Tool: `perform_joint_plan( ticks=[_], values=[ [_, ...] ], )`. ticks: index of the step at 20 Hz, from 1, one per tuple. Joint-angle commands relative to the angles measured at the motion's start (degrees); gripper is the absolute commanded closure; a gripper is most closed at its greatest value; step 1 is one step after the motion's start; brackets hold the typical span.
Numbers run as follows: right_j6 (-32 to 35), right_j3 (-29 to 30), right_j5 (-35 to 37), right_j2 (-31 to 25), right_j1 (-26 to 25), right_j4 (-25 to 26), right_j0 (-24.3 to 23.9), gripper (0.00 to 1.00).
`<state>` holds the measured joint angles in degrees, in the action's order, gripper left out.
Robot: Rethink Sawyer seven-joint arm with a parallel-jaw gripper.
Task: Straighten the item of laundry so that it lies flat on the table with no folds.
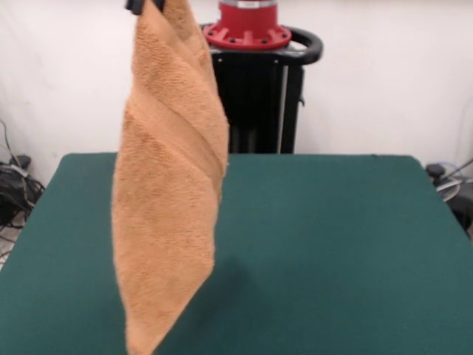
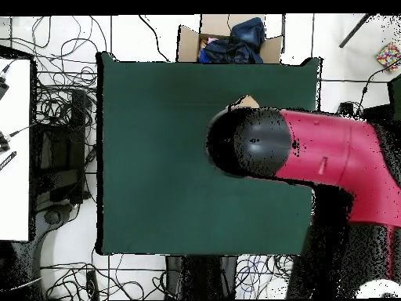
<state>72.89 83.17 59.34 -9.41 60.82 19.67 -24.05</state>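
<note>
While the gripper [image 1: 145,5] pinches a top corner at the upper edge of the front view, closed on the cloth, the towel [image 1: 170,185] hangs in the air in a long twisted drape above the green table [image 1: 332,251], its low tip dropping out of frame. Lifting by one corner likely lets its weight shake out folds. Overhead, the arm [image 2: 313,157] hides all but a scrap of the towel.
</note>
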Motion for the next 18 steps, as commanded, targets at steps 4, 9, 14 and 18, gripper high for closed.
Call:
perform_joint_plan(
  ticks=[4,9,14,18],
  values=[
    [-10.95,4.39,-0.45,-4.71,0.00,4.08,-1.47,1.00],
    [-11.10,4.57,-2.24,-5.64,0.79,5.14,-1.42,1.00],
    [-10.44,7.56,-5.86,-5.95,1.71,5.76,-1.99,1.00],
    [-9.28,10.09,-7.79,-5.23,2.57,6.35,-1.57,1.00]
  ],
)
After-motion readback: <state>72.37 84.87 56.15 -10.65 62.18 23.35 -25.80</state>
